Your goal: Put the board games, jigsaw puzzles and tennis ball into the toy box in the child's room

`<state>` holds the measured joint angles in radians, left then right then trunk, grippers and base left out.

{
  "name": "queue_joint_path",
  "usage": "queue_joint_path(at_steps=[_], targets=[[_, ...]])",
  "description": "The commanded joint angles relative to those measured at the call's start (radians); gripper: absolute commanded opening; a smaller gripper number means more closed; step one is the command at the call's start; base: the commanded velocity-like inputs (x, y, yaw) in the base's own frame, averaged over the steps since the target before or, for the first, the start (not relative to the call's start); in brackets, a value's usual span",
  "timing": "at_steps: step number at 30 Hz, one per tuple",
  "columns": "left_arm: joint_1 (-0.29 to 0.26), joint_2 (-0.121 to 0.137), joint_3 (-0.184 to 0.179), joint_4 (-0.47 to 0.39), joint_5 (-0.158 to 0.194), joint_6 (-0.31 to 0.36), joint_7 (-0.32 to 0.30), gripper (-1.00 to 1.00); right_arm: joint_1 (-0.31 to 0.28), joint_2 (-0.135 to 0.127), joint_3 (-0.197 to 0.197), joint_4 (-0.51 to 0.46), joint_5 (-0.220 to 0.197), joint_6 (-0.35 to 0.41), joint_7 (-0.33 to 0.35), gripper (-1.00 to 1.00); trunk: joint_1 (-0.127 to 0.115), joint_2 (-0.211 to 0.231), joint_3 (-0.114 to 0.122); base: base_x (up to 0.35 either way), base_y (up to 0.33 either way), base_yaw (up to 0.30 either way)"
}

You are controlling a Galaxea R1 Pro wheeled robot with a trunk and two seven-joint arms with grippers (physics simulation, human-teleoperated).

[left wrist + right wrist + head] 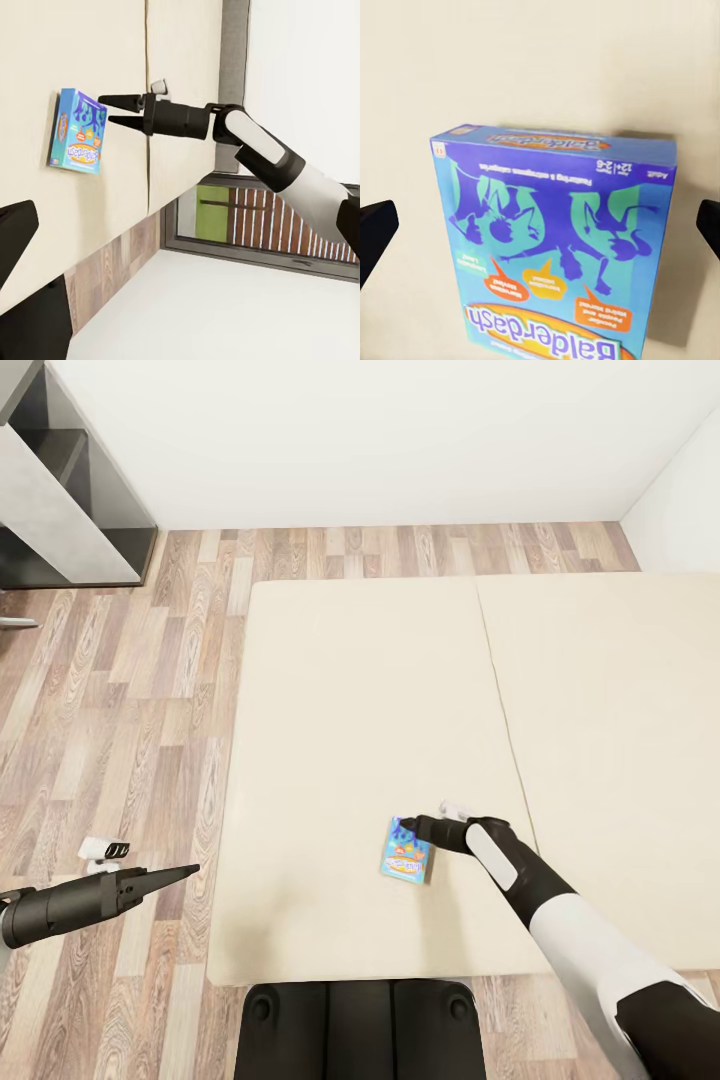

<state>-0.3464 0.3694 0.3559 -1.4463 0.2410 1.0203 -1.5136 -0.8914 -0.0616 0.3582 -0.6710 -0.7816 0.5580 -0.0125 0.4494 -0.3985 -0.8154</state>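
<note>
Lying on the wide beige bed (380, 690), a flat blue printed board game box (407, 852) was approached by the black right gripper (412, 826), jaws parted and empty above it. Nothing was judged collected yet. The left gripper (180, 873) was seen aside; its state could not be told.

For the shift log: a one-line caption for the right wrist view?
Open right gripper poised over the blue board game lying flat on the beige bed.
</note>
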Motion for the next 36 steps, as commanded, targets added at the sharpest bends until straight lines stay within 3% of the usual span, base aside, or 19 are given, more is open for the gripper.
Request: queue_joint_path(at_steps=[1,13,36], targets=[[0.0,0.0,0.0,0.0,0.0,0.011,-0.003,1.0,-0.002,-0.001,0.004,-0.001,-0.002,0.003,-0.002,1.0,0.001,-0.002,-0.001,0.0,0.0,0.0],[0.0,0.0,0.0,0.0,0.0,0.011,-0.003,1.0,-0.007,0.004,0.002,-0.001,-0.001,0.004,-0.006,1.0,0.001,-0.002,-0.004,0.0,0.0,0.0],[0.0,0.0,0.0,0.0,0.0,0.011,-0.003,1.0,-0.007,0.009,0.005,0.007,-0.002,-0.003,-0.007,1.0,0.001,-0.002,-0.037,0.0,0.0,0.0]])
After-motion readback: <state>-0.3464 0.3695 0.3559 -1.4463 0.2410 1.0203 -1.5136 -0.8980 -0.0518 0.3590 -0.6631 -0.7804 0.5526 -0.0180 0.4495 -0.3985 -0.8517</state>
